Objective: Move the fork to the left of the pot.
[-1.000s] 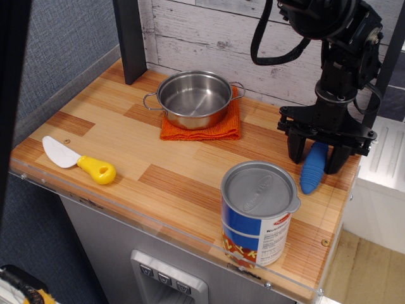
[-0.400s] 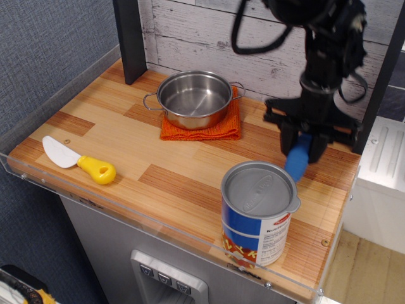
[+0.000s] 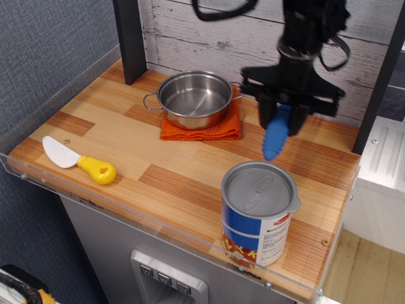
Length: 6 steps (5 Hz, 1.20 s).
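Observation:
My black gripper (image 3: 283, 119) is shut on the fork (image 3: 276, 135). Only the fork's thick ribbed blue handle shows, hanging down from between the fingers; its tines are hidden inside the gripper. I hold it lifted above the wooden table (image 3: 126, 152), right of the pot and behind the tin can. The shiny steel pot (image 3: 193, 99) with two loop handles stands on an orange cloth (image 3: 209, 130) at the back middle of the table. The pot looks empty.
A blue-and-white labelled tin can (image 3: 258, 213) stands at the front right. A white-bladed knife with a yellow handle (image 3: 79, 162) lies at the front left. A dark post (image 3: 130, 38) stands at the back left, before the plank wall. A clear rim edges the table.
My gripper has lifted the fork off the right end of the table and carried it left and up, towards the pot. Nothing else has moved.

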{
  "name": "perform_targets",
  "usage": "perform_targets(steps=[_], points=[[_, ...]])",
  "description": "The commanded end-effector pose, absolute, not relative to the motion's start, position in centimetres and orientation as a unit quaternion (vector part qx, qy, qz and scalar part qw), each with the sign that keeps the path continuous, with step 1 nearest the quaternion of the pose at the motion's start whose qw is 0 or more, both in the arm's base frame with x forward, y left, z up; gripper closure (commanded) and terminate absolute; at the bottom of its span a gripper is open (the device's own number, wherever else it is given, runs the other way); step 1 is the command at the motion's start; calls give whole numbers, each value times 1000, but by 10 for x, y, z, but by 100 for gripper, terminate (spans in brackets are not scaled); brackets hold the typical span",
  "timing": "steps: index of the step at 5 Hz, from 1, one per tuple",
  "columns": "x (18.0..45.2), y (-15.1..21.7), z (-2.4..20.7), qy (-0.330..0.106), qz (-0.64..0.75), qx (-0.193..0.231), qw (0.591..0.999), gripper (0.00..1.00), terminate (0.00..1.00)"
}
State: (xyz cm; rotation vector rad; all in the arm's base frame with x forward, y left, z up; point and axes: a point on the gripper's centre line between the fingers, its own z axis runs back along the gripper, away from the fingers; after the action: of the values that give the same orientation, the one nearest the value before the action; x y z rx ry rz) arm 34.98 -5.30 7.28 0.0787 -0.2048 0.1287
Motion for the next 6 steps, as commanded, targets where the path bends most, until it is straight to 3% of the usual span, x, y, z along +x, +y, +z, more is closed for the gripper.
perform_targets(steps=[1,3,6], points=[[317,5,120,-102,23,99,990,100,0],[294,74,130,-88,68,127,986,100,0],[309,150,101,-70,87,163,980,100,0]])
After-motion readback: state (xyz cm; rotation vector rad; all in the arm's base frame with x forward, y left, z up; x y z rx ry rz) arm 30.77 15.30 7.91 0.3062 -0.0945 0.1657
